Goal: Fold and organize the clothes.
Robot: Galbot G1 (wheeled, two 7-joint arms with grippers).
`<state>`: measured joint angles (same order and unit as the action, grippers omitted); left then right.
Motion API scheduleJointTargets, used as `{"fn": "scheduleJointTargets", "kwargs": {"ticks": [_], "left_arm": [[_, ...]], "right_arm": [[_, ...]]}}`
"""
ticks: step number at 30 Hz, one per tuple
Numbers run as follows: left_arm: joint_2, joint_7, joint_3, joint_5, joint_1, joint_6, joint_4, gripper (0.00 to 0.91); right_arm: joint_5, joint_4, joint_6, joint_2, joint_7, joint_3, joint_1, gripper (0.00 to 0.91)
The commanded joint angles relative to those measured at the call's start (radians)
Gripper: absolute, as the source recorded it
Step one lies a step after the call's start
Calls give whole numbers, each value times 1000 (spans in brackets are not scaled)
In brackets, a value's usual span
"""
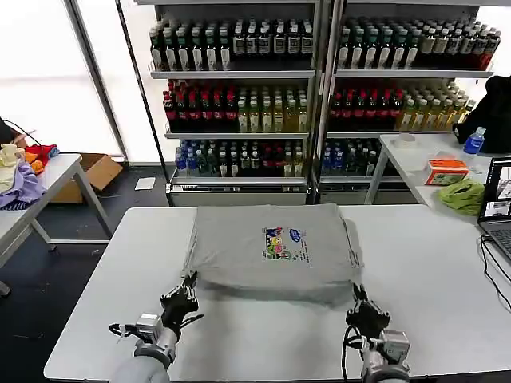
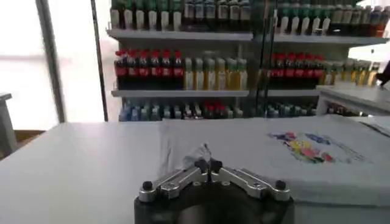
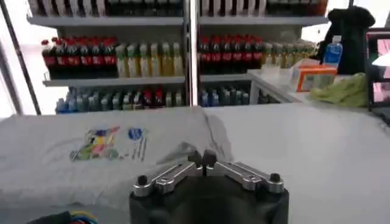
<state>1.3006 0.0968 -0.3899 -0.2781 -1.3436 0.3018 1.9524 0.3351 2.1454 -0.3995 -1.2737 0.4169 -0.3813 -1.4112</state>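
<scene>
Two black grippers on silver-grey arms

The left gripper (image 1: 186, 297) and right gripper (image 1: 362, 307) have black fingers, silver linkage bars, black screws and looping black cables.

The shirt (image 1: 271, 247) is seen as soft, matt grey cloth with a printed multicoloured patch, laid on a smooth, matt white table (image 1: 431, 319). The left gripper (image 2: 208, 165) and right gripper (image 3: 202, 159) are formed of silvery metal links on black matt bodies.

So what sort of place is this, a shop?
Probably a mock shop or test lab: drink-bottle shelves stand behind plain white tables, with a folded grey shirt and a laptop.
</scene>
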Motion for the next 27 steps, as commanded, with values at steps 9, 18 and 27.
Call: {"fn": "scheduleJointTargets", "kwargs": {"ticks": [9, 18, 27], "left_arm": [[-4, 4, 59, -84, 306, 2, -223, 0], [-2, 9, 84, -108, 399, 16, -339, 0], [-1, 14, 96, -161, 436, 54, -397, 0]], "right_arm": [[43, -273, -2, -34, -8, 2, 376, 0], [89, -429, 9, -62, -5, 32, 547, 0], [94, -540, -31, -60, -48, 59, 600, 0]]}}
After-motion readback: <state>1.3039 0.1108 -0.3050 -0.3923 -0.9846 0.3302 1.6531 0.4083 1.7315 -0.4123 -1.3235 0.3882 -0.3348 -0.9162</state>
